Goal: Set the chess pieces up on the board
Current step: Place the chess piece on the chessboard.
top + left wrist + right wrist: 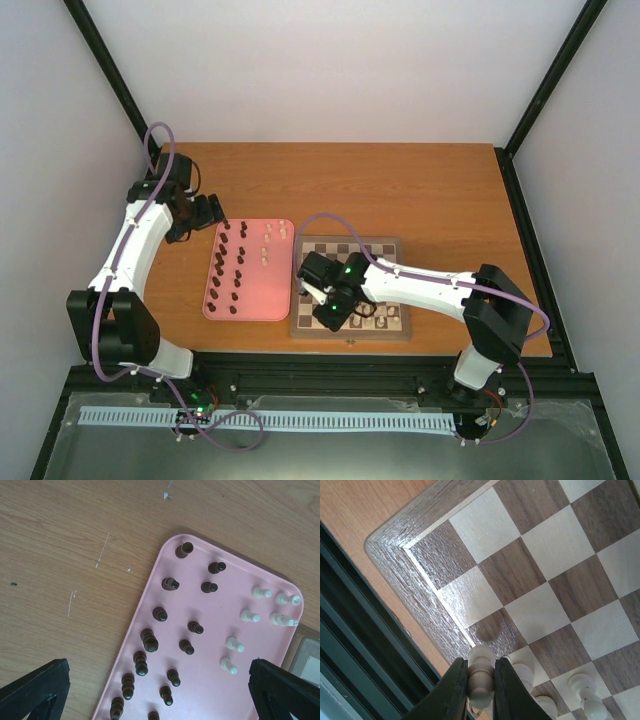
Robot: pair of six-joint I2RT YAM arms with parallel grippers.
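Table [400, 190] holds everything. Pink tray [268, 295] on left part, board [415, 565] just right of it. Left gripper [213, 212] hovers over tray's far-left corner, fingers spread wide, nothing between. Right gripper [481, 680] at board's near-left corner, pinched tight on upright cream piece [481, 657]. Dark pieces [149, 640] stand in rows down tray's left half; cream pieces [235, 644] in far-right part. Few cream men [582, 687] on board's near squares.

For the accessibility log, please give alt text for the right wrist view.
The right gripper pinches a cream chess piece over the edge row of the wooden board, near its corner. Other cream pieces stand beside it along that row.
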